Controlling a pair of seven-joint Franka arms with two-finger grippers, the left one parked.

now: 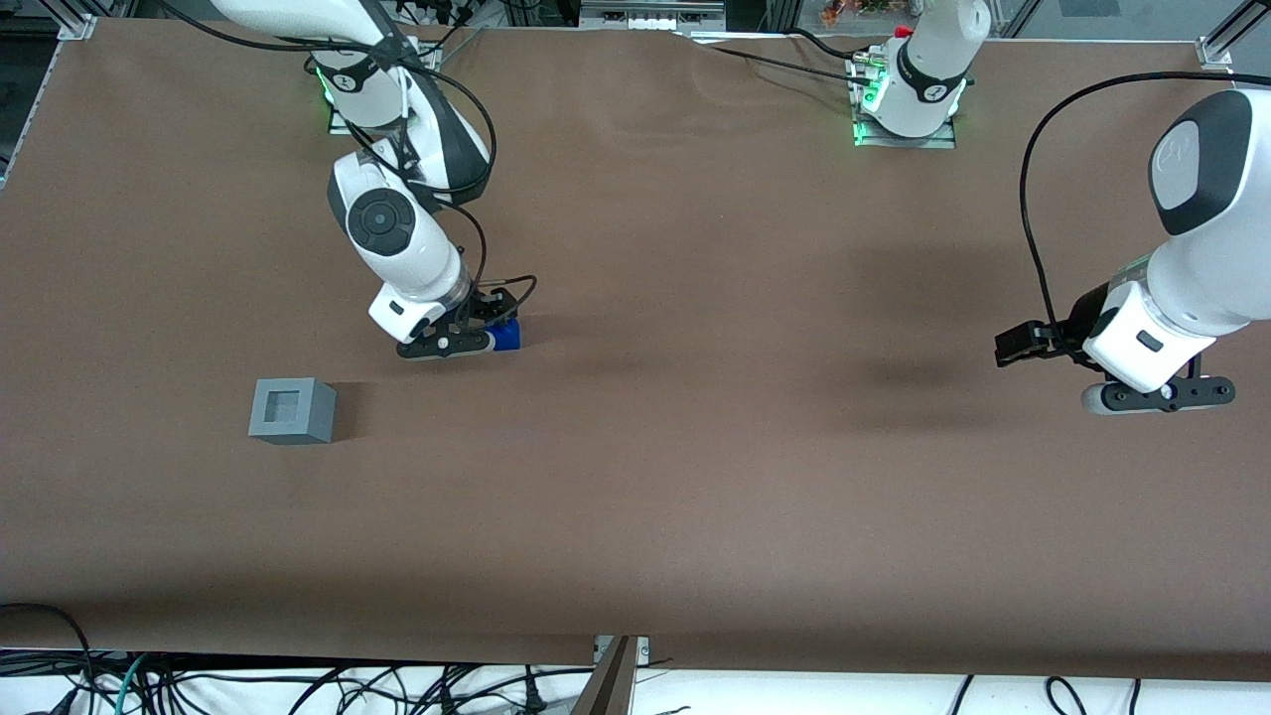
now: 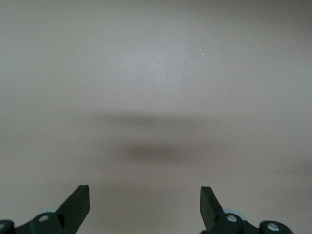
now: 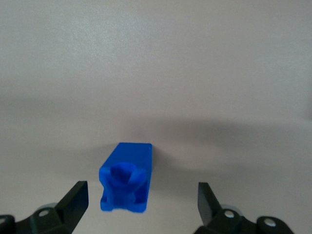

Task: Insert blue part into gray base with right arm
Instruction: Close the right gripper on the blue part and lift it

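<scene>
The gripper [image 3: 141, 202] hovers above the blue part [image 3: 126, 178] with jaws wide open, nothing grasped; the gray base [image 1: 291, 410] sits apart, nearer the front camera, so grasp, transfer and insertion remain.

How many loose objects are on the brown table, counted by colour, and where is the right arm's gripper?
Blue: 1, the blue part, lying on the table.
Gray: 1, the gray base, nearer to the front camera than the blue part.
Total: 2.
The gripper is open, hovering above the blue part, not touching.
</scene>
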